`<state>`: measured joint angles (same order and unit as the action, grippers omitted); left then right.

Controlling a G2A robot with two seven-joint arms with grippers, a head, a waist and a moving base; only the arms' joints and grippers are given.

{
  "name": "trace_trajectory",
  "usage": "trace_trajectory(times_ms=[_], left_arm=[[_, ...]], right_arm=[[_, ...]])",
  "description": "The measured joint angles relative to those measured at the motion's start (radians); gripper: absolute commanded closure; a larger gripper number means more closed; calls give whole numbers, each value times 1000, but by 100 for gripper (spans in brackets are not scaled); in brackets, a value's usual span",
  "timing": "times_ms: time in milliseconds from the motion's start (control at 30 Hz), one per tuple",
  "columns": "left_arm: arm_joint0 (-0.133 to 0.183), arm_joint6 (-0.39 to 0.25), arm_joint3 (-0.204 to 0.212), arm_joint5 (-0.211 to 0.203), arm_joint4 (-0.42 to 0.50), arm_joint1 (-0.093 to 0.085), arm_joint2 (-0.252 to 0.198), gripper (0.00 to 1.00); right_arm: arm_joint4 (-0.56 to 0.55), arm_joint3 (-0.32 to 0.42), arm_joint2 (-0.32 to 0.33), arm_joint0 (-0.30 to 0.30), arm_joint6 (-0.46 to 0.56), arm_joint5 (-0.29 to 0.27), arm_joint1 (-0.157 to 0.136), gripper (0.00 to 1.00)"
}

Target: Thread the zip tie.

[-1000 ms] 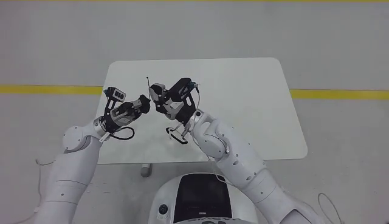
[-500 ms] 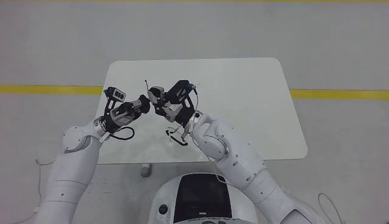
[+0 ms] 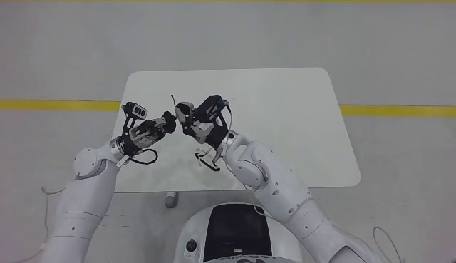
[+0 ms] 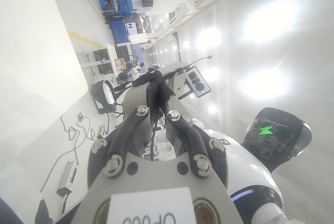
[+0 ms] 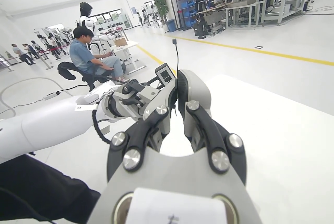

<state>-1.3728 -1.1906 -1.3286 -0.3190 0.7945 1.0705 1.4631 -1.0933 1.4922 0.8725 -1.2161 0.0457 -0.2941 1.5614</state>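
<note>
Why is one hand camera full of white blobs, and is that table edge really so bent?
Left wrist view: it faces bright ceiling lights, whose glare blooms into white patches; the wide lens bows the white table's edge. Top view: even light, that edge runs straight. Right wrist view: no glare, so the thin black zip tie in the right gripper stands out.

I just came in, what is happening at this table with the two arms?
The robot holds both arms up over the white table, the claws nearly touching. The right claw is shut on a thin black zip tie, which stands upright, head on top. The left claw is shut close beside it; no threaded loop shows yet.
</note>
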Motion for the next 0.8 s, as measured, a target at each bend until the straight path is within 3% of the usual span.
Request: trace_trajectory(times_ms=[600,633,667,800], left_arm=[[0,0,0,0,0,0,0,100],[0,0,0,0,0,0,0,100],[0,0,0,0,0,0,0,100],[0,0,0,0,0,0,0,100]], right_arm=[[-11,0,0,-7,7,-6,-8,100],[-10,0,0,-7,7,-7,-9,76],[-9,0,0,-7,8,-9,-9,0],[9,4,3,-13,4,-11,-10,0]])
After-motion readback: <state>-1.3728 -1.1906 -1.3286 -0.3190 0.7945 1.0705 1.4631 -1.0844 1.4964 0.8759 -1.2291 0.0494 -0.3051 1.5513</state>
